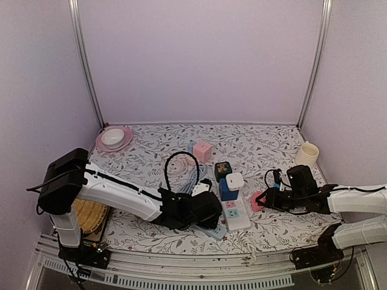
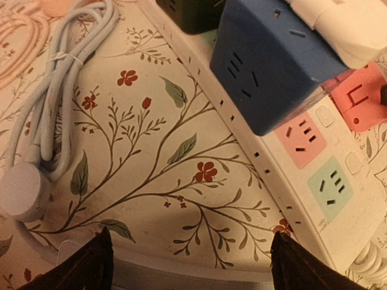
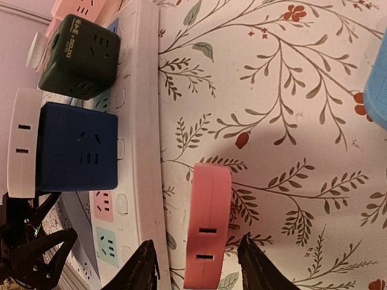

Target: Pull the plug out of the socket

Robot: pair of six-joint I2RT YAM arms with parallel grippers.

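Unreadable white print on green cube

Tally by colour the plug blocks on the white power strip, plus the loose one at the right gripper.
dark green block: 1
blue block: 1
white block, stuck on the blue one: 1
pink block, loose: 1
Total: 4

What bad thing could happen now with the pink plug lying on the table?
1. The right fingers straddle the flat pink plug; pulling away crooked could drag it into the long white power strip.
2. The left fingers hang open near the bundled white cable; moving might snag it.
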